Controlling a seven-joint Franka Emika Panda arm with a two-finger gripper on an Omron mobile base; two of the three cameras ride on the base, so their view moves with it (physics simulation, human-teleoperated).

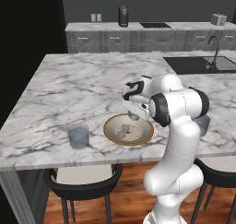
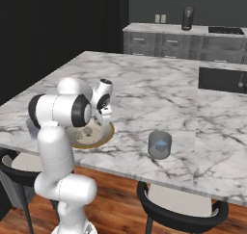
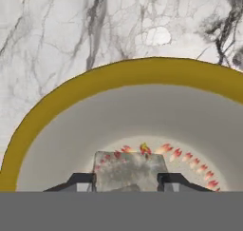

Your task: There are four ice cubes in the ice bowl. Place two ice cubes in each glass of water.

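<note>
The white arm rises from beside the table's near edge, folds at a high elbow and bends forward and down, so the claw (image 3: 127, 181) points into the ice bowl (image 1: 112, 136). In the hand view the two dark fingertips (image 3: 81, 181) stand on either side of one ice cube (image 3: 128, 168), their inner faces right against its sides; the claw is narrowed onto that cube, which is held up above the bowl's floor. From the left base view more pale ice cubes (image 1: 123, 132) lie in the bowl's middle; their number cannot be told.

The ice bowl sits on the marble table (image 1: 78, 89) close to the near edge, with only a narrow strip of stone between its golden rim and the drop. One glass of water (image 1: 79, 135) stands left of the bowl, well apart from it and equally near that edge. The other glass of water (image 2: 159, 144) stands right of the bowl, also apart. Beyond the bowl the tabletop stretches wide and bare toward the dark sink (image 1: 203, 64) at the far right. Dark stools (image 1: 85, 181) are tucked under the near edge below the bowl.
</note>
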